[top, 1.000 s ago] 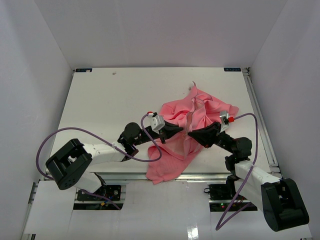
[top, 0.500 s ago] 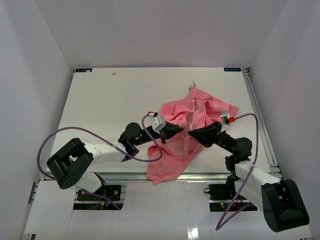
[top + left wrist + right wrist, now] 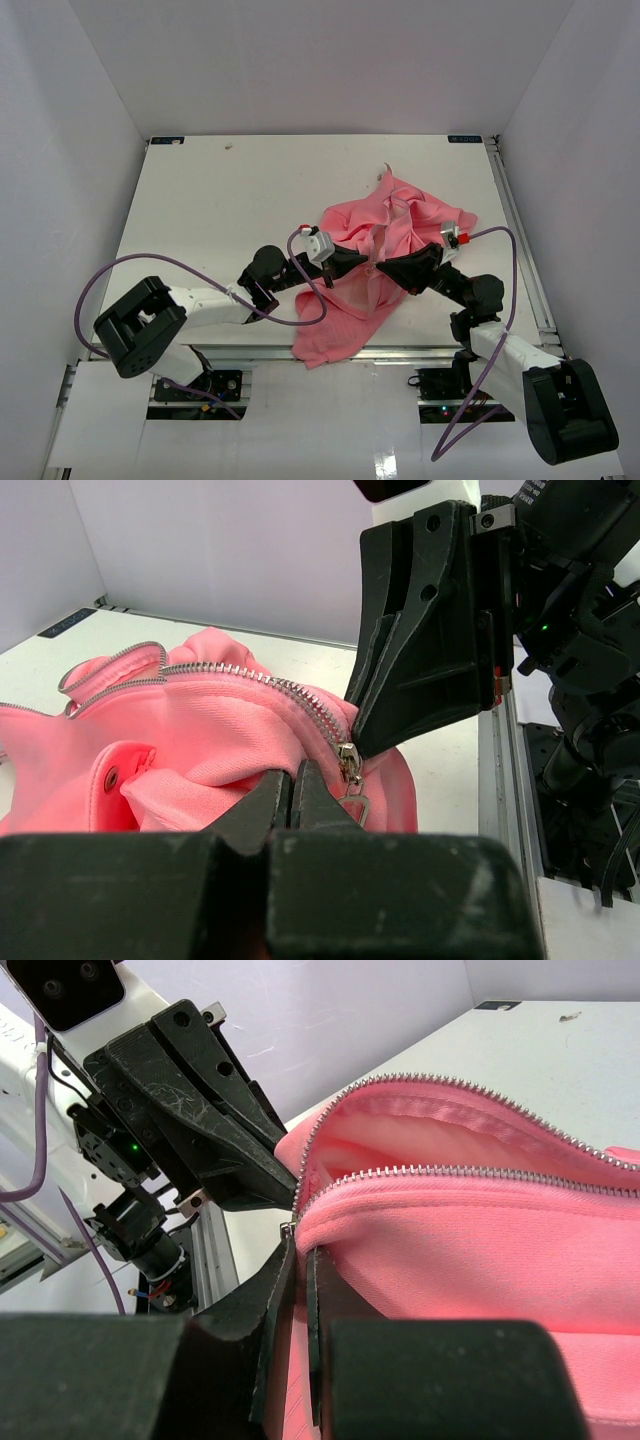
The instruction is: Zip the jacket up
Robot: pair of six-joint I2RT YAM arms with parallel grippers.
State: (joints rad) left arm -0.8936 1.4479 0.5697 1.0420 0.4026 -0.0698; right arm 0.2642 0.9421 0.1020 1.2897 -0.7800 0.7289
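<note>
Salmon-pink soft fabric jacket (image 3: pixel 400 225) lies crumpled on the white worktop (image 3: pixel 230 200), closer to the right edge than the left, with one fold drooping over the near edge. Both arms reach in to meet at its near side.

The left end effector (image 3: pixel 358 262) has its fingers pressed together on a pinch of the jacket's front edge. In the left wrist view that pinch sits just beside the small silver zipper slider (image 3: pixel 348 754), whose wire pull tab (image 3: pixel 358 806) hangs free below it. The right end effector (image 3: pixel 383 268) is likewise clamped on pink cloth. Its tips come in from the opposite side and touch, or nearly touch, the slider (whether metal is actually caught between them cannot be told).

The right wrist view shows why the two grips face each other. The two rows of silver zipper teeth (image 3: pixel 450 1170) run together only at the slider and spread apart beyond it, baring the paler pink lining (image 3: pixel 400 1140). Holding the bottom end from both sides probably keeps it taut and steady so the slider can be drawn along. By that judgement the closing has barely begun.

A metal snap (image 3: pixel 110 777) shows on a flap further along.

Against the overhead pictures from a second and half a second ago, the left wrist has hardly moved. The right arm and the jacket's outline look unchanged.
</note>
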